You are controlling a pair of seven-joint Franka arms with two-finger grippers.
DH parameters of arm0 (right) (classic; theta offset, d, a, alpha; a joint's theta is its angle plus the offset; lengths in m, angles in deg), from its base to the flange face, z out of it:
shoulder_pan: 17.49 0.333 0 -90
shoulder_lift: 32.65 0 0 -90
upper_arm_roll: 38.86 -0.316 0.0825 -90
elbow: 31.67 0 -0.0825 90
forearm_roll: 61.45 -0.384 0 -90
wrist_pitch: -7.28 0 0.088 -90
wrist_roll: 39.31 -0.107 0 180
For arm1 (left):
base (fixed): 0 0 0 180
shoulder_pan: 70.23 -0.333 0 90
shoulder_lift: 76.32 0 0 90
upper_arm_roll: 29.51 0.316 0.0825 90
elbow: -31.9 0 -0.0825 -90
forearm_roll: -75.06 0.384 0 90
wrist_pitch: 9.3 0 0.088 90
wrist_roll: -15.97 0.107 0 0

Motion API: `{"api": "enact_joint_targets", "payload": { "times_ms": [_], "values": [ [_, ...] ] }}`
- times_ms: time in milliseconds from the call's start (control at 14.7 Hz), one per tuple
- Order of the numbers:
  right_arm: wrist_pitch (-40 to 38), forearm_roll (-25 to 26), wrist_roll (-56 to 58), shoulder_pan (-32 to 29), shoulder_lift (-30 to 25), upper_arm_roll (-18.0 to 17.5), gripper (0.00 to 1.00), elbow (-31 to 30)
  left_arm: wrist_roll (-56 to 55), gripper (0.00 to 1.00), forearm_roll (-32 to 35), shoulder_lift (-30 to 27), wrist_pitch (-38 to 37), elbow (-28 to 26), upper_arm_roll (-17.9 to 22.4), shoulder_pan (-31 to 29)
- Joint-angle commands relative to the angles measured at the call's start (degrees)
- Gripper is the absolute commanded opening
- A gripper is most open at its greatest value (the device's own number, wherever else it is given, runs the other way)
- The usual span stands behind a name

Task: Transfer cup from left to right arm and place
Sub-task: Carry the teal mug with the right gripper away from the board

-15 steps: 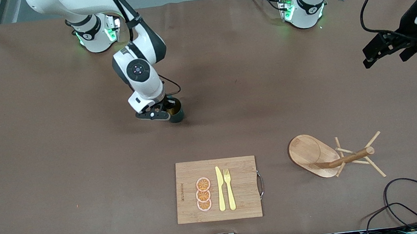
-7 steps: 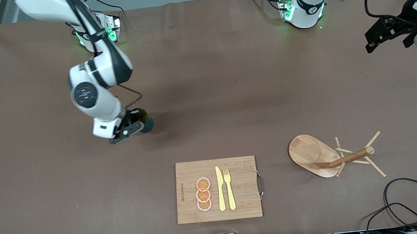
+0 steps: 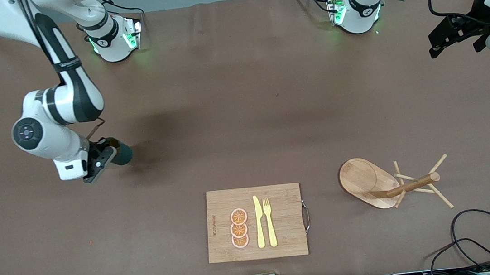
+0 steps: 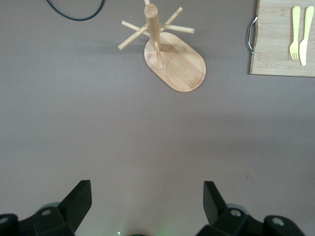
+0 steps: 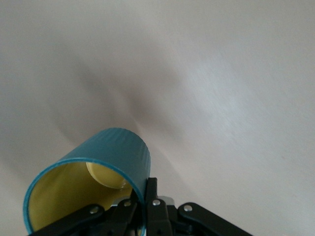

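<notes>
Teal cup (image 3: 122, 154) — wall between right hand (image 3: 102, 157) fingers

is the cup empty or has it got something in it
Empty: the right wrist view looks into the cup, held by the right gripper, showing only bare yellow inside.

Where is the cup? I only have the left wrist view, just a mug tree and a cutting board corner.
Observer: The right gripper holds the cup over the table, toward the right arm's end.
Operator: My left gripper waits open. How is the cup gripped?
Observer: Jaws pinch its wall at the rim, one inside, one outside.
Operator: What else is on the cutting board?
Observer: Three orange slices beside the knife.
</notes>
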State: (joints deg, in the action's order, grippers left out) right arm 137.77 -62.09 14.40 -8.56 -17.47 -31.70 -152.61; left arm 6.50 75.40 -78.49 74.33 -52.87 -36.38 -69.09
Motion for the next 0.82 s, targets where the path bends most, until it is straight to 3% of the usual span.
{"api": "enact_joint_targets", "payload": {
  "times_ms": [0,408,748],
  "values": [
    [0.90,1.43,10.93,-5.39,-2.70,-1.28,0.00,-2.90,1.13,1.00,-1.04,-0.55,-0.04,-0.57,0.37,-0.53],
    [10.37,1.61,28.79,-11.82,-2.00,-1.28,0.01,-6.76,1.04,1.00,-1.48,0.15,0.14,-0.57,0.55,-0.44],
    [17.25,1.61,29.70,-12.88,-1.03,-1.28,0.01,-10.54,1.04,1.00,-1.22,0.59,0.31,-0.49,0.55,-0.53]
  ]
}}
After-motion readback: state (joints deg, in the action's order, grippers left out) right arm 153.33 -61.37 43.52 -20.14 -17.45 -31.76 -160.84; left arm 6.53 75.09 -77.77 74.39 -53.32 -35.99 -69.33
